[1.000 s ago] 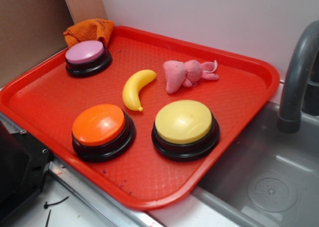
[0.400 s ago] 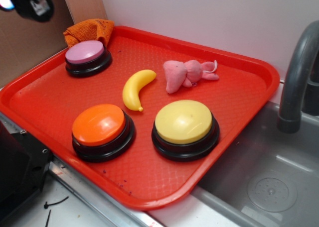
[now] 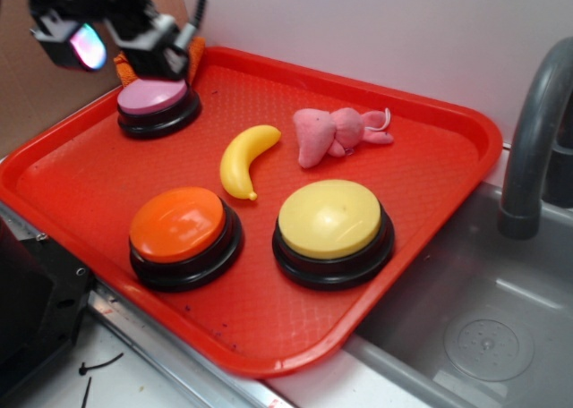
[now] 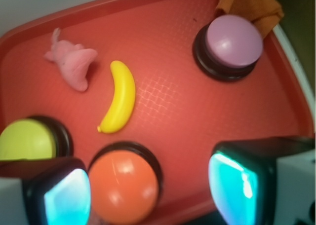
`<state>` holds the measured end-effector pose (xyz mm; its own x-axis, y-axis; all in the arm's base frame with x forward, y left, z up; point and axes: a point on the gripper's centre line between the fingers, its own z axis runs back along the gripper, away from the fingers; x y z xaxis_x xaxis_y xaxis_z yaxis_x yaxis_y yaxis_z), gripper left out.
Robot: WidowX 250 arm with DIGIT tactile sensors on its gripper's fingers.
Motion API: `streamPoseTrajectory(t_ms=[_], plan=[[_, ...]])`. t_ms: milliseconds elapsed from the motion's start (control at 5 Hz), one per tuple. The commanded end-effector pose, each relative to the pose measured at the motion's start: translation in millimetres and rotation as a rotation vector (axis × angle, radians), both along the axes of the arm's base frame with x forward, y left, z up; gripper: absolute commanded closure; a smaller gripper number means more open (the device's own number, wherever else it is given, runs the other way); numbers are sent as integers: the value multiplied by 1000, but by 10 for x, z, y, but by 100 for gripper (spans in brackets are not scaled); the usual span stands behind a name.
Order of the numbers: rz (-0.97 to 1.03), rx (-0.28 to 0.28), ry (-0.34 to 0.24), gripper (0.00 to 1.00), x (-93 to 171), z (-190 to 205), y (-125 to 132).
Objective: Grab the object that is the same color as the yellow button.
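The yellow toy banana [image 3: 244, 159] lies near the middle of the red tray [image 3: 430, 184], untouched; it also shows in the wrist view [image 4: 121, 97]. The yellow button [image 3: 331, 225] stands at the tray's front right, and shows at the left edge of the wrist view [image 4: 24, 140]. My gripper [image 3: 112, 37] hangs high over the tray's back-left corner, above the pink-topped button [image 3: 157, 102]. Its fingers are spread wide with nothing between them; in the wrist view the gripper [image 4: 150, 193] frames the orange button [image 4: 125, 185].
An orange-topped button [image 3: 182, 233] stands at the tray's front left. A pink plush toy [image 3: 333, 133] lies beside the banana. An orange cloth [image 3: 161, 55] is bunched at the back-left corner. A grey sink [image 3: 483, 327] and faucet [image 3: 537, 131] are to the right.
My gripper has come into view from the top left and moved right and down, over the tray's back-left corner. Nothing on the tray has moved.
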<state>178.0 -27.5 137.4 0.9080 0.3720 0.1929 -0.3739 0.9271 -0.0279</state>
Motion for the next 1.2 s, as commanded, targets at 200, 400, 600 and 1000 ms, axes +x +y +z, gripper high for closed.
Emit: streamPoseTrajectory(t_ms=[200,400,600,1000], plan=[[244,-27,-125,0,814,-755,30],[264,-22,-105,0,866,-908,52],[291,-21,-83,0,844,-1055,124],[298,-32,-58,100,885,-1153,181]])
